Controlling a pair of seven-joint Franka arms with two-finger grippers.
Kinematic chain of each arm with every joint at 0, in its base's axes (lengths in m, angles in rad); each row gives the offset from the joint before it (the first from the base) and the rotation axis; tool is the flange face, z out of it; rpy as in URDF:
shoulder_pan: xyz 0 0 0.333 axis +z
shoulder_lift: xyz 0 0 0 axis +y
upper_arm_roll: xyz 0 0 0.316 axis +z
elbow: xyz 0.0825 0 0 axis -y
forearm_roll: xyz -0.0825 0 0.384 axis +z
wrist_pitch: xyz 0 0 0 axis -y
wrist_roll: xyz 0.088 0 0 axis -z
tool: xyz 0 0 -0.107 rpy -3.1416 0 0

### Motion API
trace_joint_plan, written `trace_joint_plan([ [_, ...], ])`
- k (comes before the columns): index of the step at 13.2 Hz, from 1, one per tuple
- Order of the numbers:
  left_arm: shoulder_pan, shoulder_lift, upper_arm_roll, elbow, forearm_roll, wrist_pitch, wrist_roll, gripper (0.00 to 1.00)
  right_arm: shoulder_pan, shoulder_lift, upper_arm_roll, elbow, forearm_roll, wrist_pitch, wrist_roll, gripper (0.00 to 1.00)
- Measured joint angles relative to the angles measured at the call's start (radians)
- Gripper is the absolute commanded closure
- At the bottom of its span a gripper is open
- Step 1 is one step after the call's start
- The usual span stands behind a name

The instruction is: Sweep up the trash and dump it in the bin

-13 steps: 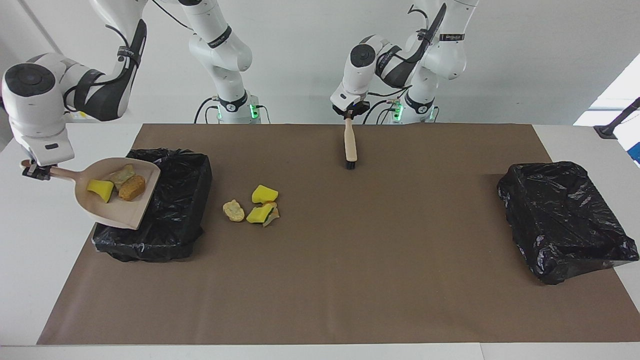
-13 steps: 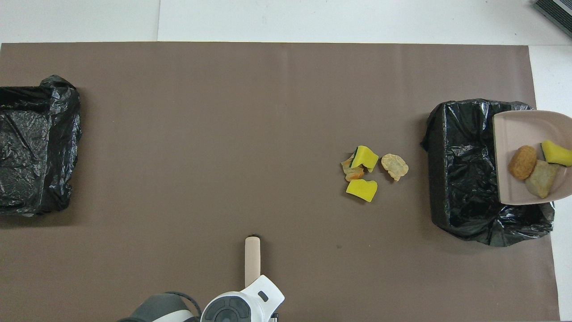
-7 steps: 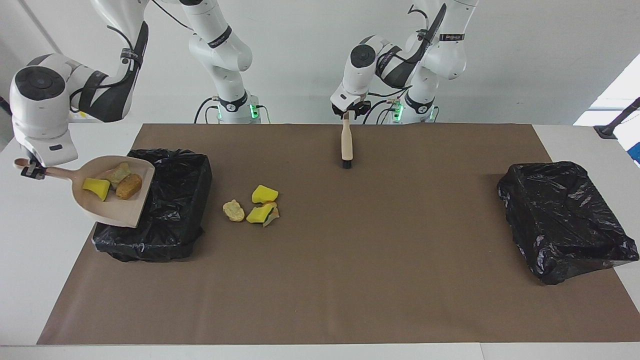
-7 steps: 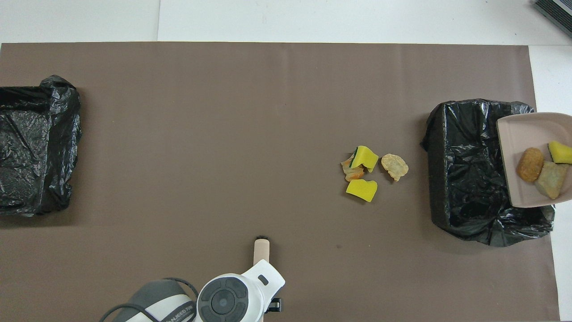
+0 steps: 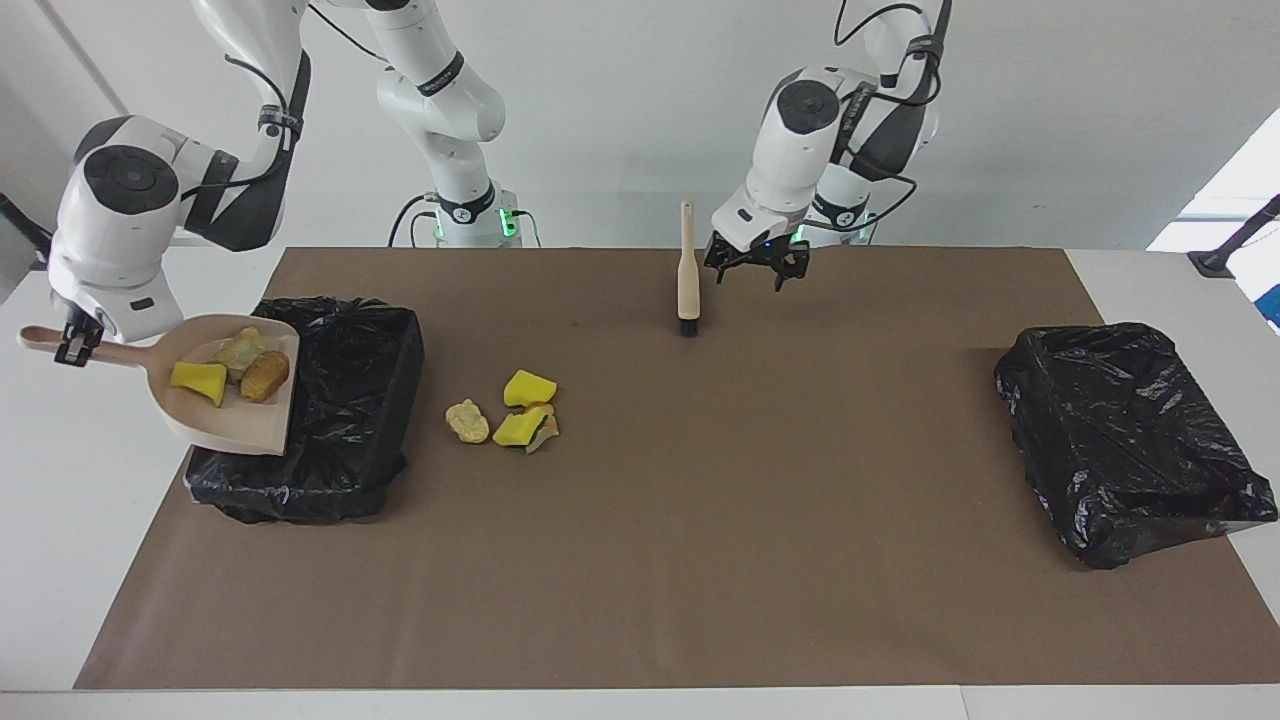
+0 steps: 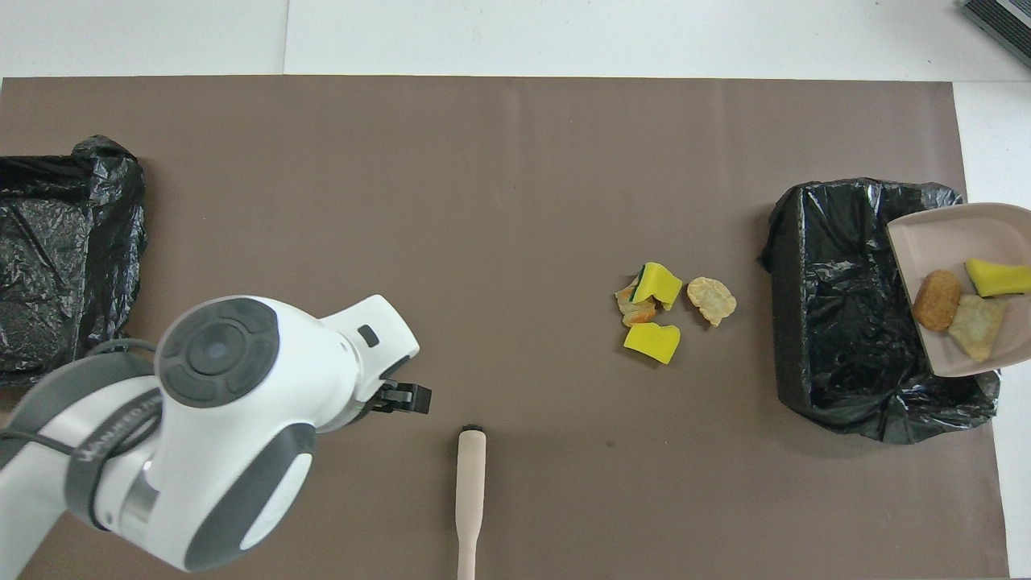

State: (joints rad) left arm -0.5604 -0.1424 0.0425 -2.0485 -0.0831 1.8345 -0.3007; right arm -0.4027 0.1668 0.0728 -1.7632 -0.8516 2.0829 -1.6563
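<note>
Trash in pan: three pieces, a yellow wedge [image 5: 198, 380], a pale lump [image 5: 240, 351] and an orange-brown piece [image 5: 265, 375], lay in the dustpan [image 5: 225, 425]; not yet dumped.
Dustpan: raised and tilted over the bin [image 5: 350, 440] at the right arm's end of the table [image 5: 60, 520], lip above the bin's outer rim.
Right tool [image 5: 68, 345]: clamped narrow on the dustpan handle.
Trash on mat: a small pile [image 5: 505, 412] of yellow wedges, a pale lump and orange scraps lay on the brown mat [image 5: 700, 560], beside the bin; unswept.
Brush [image 5: 688, 272]: stood bristles down on the mat, close to the robots, untouched by any tool.
Left tool [image 5: 757, 268]: spread wide, empty, just beside the brush.
Second bin [image 5: 1120, 440]: at the left arm's end, nothing visible in it.
Progress: judged roughly halfway; one load awaited tipping, one pile awaited sweeping.
</note>
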Motion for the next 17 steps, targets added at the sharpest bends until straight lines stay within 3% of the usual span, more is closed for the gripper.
trace_joint_plan([
  [8, 0.334, -0.001, 0.006, 0.408, 0.062, -0.341, 0.333, 0.0, 0.012, -0.023, 0.001, 0.014, -0.09, -0.015, 0.019, 1.0],
  [11, 0.397, 0.016, 0.006, 0.52, 0.062, -0.429, 0.371, 0.0, 0.038, -0.034, 0.003, 0.014, -0.104, -0.05, 0.043, 1.0],
  [14, 0.449, 0.093, 0.007, 0.65, 0.062, -0.512, 0.42, 0.0, 0.042, -0.035, 0.003, 0.014, -0.203, -0.051, 0.092, 1.0],
  [17, 0.485, 0.119, 0.011, 0.686, 0.062, -0.52, 0.495, 0.0, 0.084, -0.039, 0.006, 0.014, -0.244, -0.092, 0.142, 1.0],
])
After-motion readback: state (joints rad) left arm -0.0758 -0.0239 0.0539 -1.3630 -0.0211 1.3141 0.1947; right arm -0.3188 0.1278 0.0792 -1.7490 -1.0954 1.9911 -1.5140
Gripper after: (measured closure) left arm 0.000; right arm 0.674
